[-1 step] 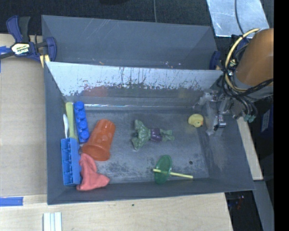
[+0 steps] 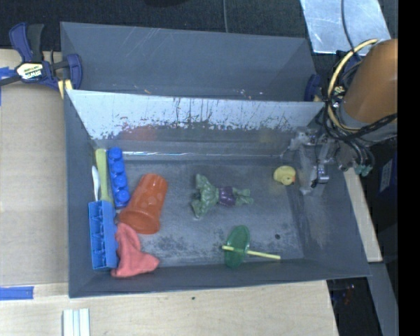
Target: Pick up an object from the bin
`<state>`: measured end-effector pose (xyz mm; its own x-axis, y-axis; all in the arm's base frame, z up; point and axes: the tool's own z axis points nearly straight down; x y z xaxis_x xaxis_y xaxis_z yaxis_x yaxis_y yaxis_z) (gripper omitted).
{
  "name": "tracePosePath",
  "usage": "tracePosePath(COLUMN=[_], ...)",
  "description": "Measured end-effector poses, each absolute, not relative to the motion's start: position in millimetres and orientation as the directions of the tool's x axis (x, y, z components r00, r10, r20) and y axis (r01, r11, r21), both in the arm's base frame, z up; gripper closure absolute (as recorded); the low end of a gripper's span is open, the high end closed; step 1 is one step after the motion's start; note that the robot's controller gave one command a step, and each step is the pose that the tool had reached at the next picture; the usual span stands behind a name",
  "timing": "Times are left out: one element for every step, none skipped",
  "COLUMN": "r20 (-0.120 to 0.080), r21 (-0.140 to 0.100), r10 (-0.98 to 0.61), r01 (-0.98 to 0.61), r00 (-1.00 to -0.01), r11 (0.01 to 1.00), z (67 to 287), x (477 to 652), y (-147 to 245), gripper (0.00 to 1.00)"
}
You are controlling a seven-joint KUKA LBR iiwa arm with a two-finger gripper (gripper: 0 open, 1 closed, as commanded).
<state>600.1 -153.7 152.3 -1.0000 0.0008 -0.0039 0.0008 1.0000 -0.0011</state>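
Note:
My gripper (image 2: 313, 180) hangs at the bin's right side, over the sloping right wall, its fingers pointing down with nothing seen between them. Just left of it, on the bin floor by the right wall, lies a small yellow rounded thing (image 2: 285, 176). Further left, in the middle, lies a green figure with a purple part (image 2: 215, 195). Near the front lies a green round piece on a yellow stick (image 2: 241, 250).
At the left lie an orange cup (image 2: 147, 203), a pink crumpled cloth (image 2: 131, 255), a blue toothed block (image 2: 101, 234), a blue knobbly piece (image 2: 117, 178) and a pale yellow-green stick (image 2: 101, 176). The arm with its orange cover and cables stands over the right rim.

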Motion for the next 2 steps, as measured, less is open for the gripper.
tracePosePath(r20=[-0.006,-0.011], r21=[-0.002,-0.003], r10=[-0.009,0.017], r01=[-0.009,0.017], r00=[-1.0,-1.0], r11=[1.0,1.0], z=[118.1,98.7], x=[589.5,563.3], y=[-100.6,-76.7], gripper=[0.0,0.0])
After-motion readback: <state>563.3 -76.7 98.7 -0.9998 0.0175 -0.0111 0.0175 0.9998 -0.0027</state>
